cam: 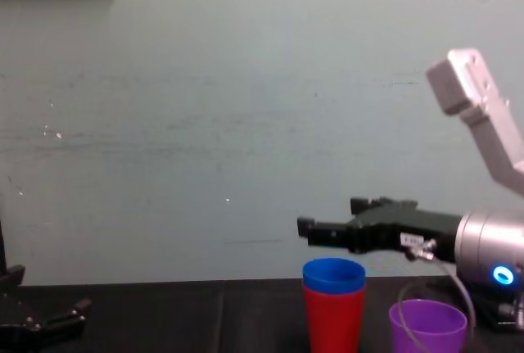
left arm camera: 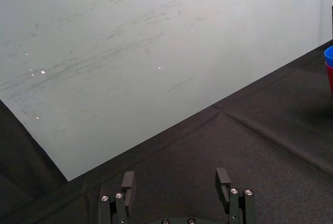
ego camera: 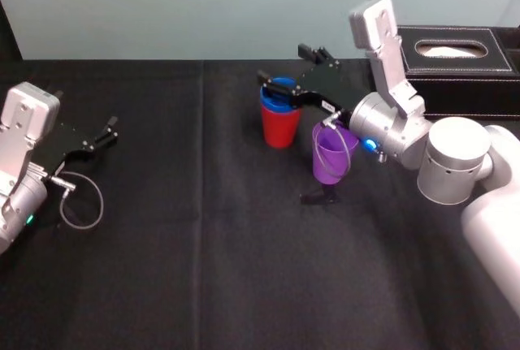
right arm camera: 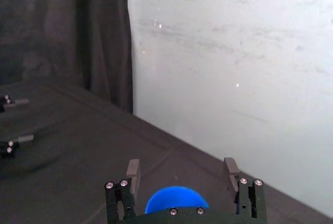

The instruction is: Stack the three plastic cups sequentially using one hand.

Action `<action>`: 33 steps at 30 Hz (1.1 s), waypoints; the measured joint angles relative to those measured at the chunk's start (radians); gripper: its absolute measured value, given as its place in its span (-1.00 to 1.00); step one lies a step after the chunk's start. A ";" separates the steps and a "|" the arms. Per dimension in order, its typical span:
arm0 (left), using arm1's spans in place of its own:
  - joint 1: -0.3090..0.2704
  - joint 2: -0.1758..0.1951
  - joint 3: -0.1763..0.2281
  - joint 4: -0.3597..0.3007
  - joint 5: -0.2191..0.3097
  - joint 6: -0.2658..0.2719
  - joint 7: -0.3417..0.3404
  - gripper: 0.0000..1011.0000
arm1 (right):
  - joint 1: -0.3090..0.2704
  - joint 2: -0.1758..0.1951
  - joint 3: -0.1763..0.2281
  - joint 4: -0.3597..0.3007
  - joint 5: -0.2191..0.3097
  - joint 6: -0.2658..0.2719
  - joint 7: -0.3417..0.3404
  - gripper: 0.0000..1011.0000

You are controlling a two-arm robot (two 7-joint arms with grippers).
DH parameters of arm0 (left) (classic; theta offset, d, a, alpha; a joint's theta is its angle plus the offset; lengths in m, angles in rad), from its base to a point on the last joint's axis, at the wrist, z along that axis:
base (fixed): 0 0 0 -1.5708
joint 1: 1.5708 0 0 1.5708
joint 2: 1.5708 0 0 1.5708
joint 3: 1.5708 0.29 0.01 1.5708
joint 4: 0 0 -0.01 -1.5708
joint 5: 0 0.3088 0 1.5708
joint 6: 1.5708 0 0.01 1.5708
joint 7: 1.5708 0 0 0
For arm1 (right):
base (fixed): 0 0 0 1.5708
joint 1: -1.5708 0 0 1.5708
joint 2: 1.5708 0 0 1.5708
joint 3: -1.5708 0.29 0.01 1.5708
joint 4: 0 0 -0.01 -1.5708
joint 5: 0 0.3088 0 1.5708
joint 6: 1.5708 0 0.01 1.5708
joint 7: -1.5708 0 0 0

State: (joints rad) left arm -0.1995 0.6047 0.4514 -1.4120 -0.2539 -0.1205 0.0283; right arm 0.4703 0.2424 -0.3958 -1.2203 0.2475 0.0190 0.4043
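Head view: blue cup [ego camera: 280,88] is sitting nested inside red cup [ego camera: 280,129] at upper centre of the frame; purple cup [ego camera: 331,159] is standing just beside them, to the lower right.
Right gripper [ego camera: 284,63]: is hovering above the blue rim without touching it, fingers spread wide, gripping nothing.
Left gripper [ego camera: 108,129]: is resting at the left edge of the frame, fingers parted, empty.
Risk: cable [ego camera: 355,151] is hanging close around the purple cup; swinging across for it could be snagging or knocking it over, or bumping the stacked pair.
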 joint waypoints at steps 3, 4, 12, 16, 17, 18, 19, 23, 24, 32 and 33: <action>0.000 0.000 0.000 0.000 0.000 0.000 0.000 0.99 | -0.014 0.011 0.010 -0.048 0.002 0.007 -0.008 0.98; 0.000 0.000 0.000 0.000 0.000 0.000 0.000 0.99 | -0.018 0.013 0.013 -0.060 0.004 0.009 -0.009 0.98; 0.000 0.000 0.000 0.000 0.000 0.000 0.000 0.99 | -0.084 0.062 0.034 -0.210 0.029 0.056 -0.008 0.98; 0.000 0.000 0.000 0.000 0.000 0.000 0.000 0.99 | -0.137 0.097 0.053 -0.292 0.044 0.096 -0.022 0.98; 0.000 0.000 0.000 0.000 0.000 0.000 0.000 0.99 | -0.160 0.111 0.063 -0.320 0.051 0.109 -0.028 0.98; 0.000 0.000 0.000 0.000 0.000 0.000 0.000 0.99 | -0.175 0.120 0.070 -0.337 0.055 0.115 -0.032 0.98; 0.000 0.000 0.000 0.000 0.000 0.000 0.000 0.99 | -0.204 0.137 0.082 -0.366 0.061 0.125 -0.040 0.98; 0.000 0.000 0.000 0.000 0.000 0.000 0.000 0.99 | -0.282 0.176 0.115 -0.425 0.076 0.133 -0.058 0.98; 0.000 0.000 0.000 0.000 0.000 0.000 0.000 0.99 | -0.298 0.183 0.122 -0.434 0.078 0.132 -0.062 0.98; 0.000 0.000 0.000 0.000 0.000 0.000 0.000 0.99 | -0.447 0.231 0.167 -0.464 0.085 0.078 -0.072 0.98; 0.000 0.000 0.000 0.000 0.000 0.000 0.000 0.99 | -0.455 0.232 0.169 -0.462 0.085 0.072 -0.072 0.98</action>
State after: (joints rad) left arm -0.1995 0.6047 0.4514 -1.4120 -0.2539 -0.1206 0.0283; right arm 0.0153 0.4747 -0.2270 -1.6826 0.3326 0.0914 0.3328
